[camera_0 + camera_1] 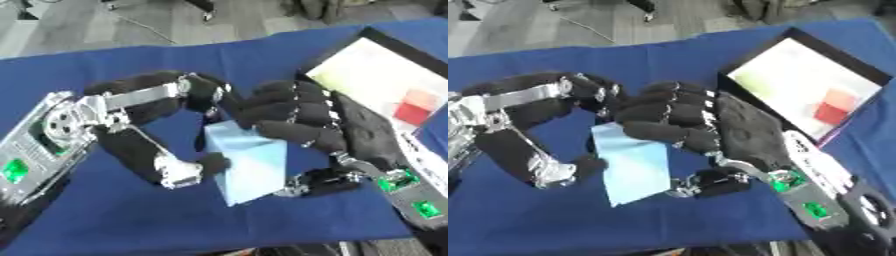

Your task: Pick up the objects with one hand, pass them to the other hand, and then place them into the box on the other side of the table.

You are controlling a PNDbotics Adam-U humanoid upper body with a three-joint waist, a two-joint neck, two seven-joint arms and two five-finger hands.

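Two hands on one block, mid-handover

Nearest me, the light blue block (249, 167) hangs above the blue bench (114, 220), pinched by the left hand (166, 165) while the right hand (684, 125) curls over its top. Handover, I'd judge; next, left should let go. Beyond, the black-rimmed box (737, 62) holds a red piece (830, 111).

no text, label, brand, number or sign can be read in either view. the pale blue block (251, 167), the blue cloth on the table (131, 220), the black-framed box with white inside (798, 80) and the black robot hands carry no readable marking.
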